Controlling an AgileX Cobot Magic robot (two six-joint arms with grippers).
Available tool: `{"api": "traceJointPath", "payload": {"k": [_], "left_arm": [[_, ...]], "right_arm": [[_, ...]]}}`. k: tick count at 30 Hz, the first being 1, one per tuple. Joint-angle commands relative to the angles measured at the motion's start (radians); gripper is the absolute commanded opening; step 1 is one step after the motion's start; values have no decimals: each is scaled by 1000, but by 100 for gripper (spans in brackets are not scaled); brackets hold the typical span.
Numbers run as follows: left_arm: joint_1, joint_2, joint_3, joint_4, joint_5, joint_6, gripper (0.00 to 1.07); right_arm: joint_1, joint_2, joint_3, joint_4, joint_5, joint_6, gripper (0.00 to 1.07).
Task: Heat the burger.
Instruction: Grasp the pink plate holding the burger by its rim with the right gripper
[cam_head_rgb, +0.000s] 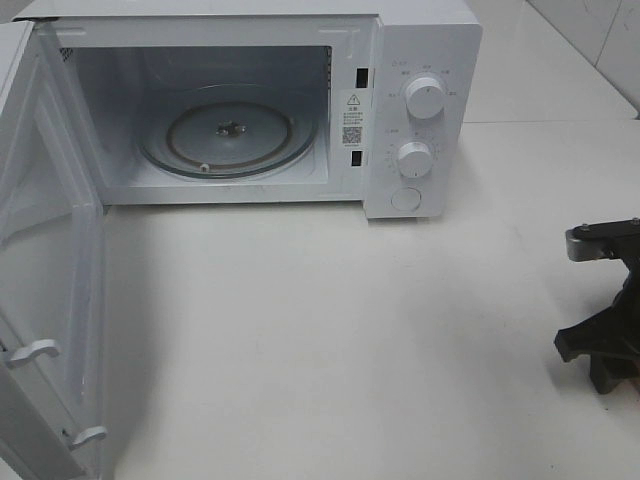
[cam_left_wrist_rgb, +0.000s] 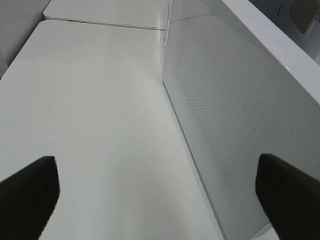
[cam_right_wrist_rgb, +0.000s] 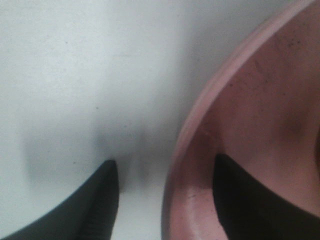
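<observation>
Nearest, the right claw (cam_right_wrist_rgb: 164, 165) is spread wide astride the rim of a pink plate (cam_right_wrist_rgb: 227, 75). One finger is on the counter (cam_right_wrist_rgb: 75, 75) side and one over the dish's inside, not pinched on it as far as the blur allows. The burger shows in no view; it probably sits on that plate beyond the frame, but I cannot tell. It is likely a soft, light stack that would squash or slide apart if squeezed, so carrying it by the stiff plate rim, kept level, seems the safer hold. The left claw (cam_left_wrist_rgb: 156, 162) is also wide and holds nothing, beside a perforated white panel (cam_left_wrist_rgb: 235, 115), likely the open door (cam_head_rgb: 40, 250). Farther back the microwave (cam_head_rgb: 420, 60) stands open, its glass turntable (cam_head_rgb: 230, 135) bare. The high view cuts off most of the right arm.
</observation>
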Motion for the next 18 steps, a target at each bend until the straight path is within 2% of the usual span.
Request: {"api": "traceJointPath", "payload": {"k": [1,2,3,5,18], "left_arm": [[4,-19,2,0,-9,1,100],[4,-19,2,0,-9,1,100],[4,-19,2,0,-9,1,100],[4,-19,2,0,-9,1,100],[4,-19,2,0,-9,1,100]], "right_arm": [[-3,19,6,2,-1,17,23],[-3,19,6,1,-1,17,13],[-3,19,6,1,-1,17,13],[-3,19,6,1,-1,18,1],[2,18,6,-10,-7,28,0]]}}
